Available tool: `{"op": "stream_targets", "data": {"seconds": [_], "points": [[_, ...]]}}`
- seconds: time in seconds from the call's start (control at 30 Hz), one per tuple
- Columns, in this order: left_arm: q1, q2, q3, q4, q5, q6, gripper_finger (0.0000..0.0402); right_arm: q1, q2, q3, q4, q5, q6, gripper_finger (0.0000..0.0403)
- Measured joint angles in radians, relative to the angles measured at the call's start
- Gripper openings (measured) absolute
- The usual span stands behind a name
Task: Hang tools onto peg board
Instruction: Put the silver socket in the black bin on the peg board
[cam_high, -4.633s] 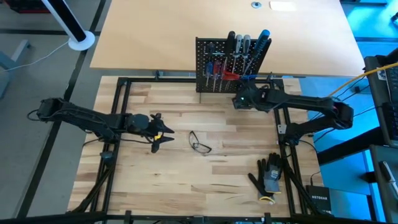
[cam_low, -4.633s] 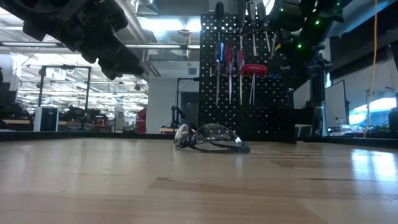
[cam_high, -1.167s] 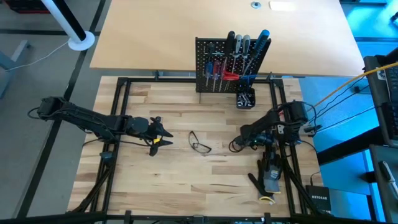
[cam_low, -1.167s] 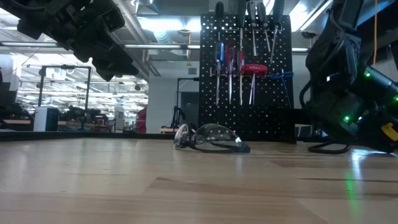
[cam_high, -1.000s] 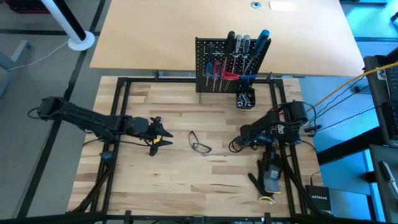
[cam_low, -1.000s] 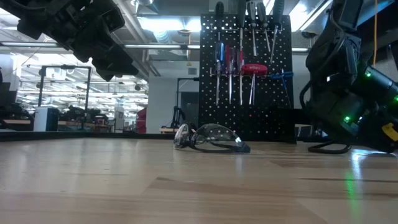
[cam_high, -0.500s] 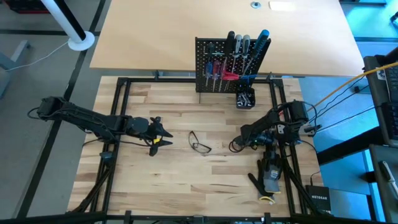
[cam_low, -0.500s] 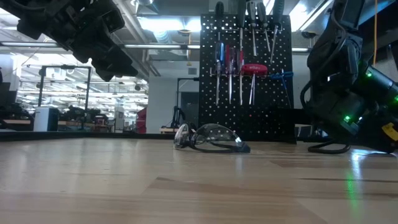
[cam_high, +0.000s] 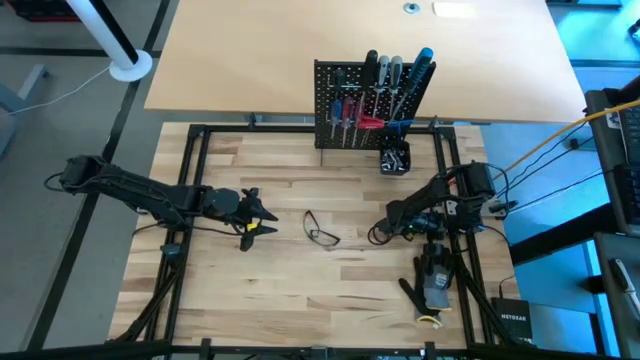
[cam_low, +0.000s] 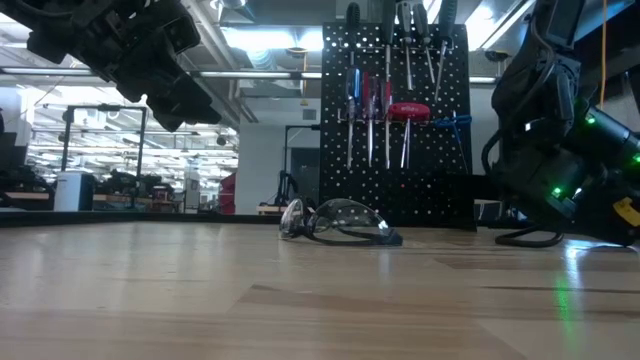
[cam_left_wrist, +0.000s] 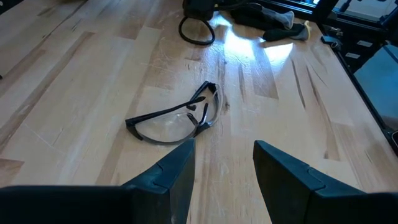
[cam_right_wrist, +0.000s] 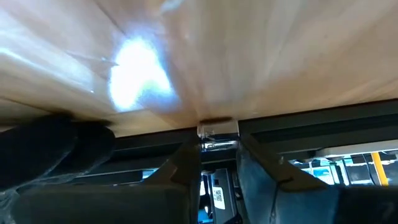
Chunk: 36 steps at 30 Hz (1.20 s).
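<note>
From above, the peg board (cam_high: 368, 105) stands upright at the far edge of the table (cam_high: 300, 280), with the tools (cam_high: 385, 85) hanging on it and their handles sticking up over its top edge. A small black cup (cam_high: 394, 158) sits just beside its foot, a detail the low view does not make clear. The low view instead shows the board's face: a black panel dotted with holes, carrying red- and blue-handled screwdrivers and thin metal shafts in a row.

The left gripper (cam_high: 262, 212) hovers above the table's left half, its fingers (cam_left_wrist: 168, 174) apart with nothing between them; its wrist view looks down on a pair of safety glasses (cam_left_wrist: 177, 118) lying near the table's middle. The right gripper (cam_right_wrist: 217, 168) is low at the table's right edge, near the black gloves (cam_high: 432, 282). Its fingers show a narrow gap in its wrist view, pointing at the table's edge and the frame rail. Whether they hold anything is hard to say, perhaps nothing. From above, the right arm's body hides its fingertips.
</note>
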Motion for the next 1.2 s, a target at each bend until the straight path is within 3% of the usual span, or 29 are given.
{"op": "stream_targets", "data": {"seconds": [0.43,0.97,1.2], "points": [[-0.001,0.000,0.000,0.000,0.000,-0.004,0.0153,0.001,-0.058,0.077,-0.008,-0.041,0.004,0.0089],[-0.001,0.000,0.000,-0.012,0.000,-0.010,0.0153,0.001,-0.075,0.275,-0.041,0.020,-0.002,0.0084],[-0.001,0.000,0.000,-0.013,0.000,-0.009,0.0153,0.001,-0.208,0.369,-0.070,0.066,0.013,0.0084]]}}
